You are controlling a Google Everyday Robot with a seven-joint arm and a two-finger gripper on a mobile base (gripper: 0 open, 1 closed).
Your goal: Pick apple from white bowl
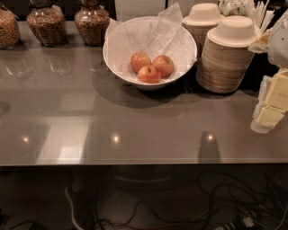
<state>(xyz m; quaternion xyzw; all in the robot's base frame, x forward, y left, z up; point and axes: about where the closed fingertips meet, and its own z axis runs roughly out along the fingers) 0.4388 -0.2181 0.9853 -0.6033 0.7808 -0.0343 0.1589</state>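
Note:
A white bowl lined with white paper stands at the back middle of the grey counter. Three red-orange apples lie together in it: one at the left, one at the right, one in front. My gripper, cream and white, hangs at the far right edge of the view, above the counter. It is well to the right of the bowl and lower in the picture, and it holds nothing that I can see.
Two stacks of tan paper bowls stand right of the white bowl, between it and my gripper. Glass jars of dry food line the back left. Cutlery stands at the back right. Cables lie on the floor below the counter edge.

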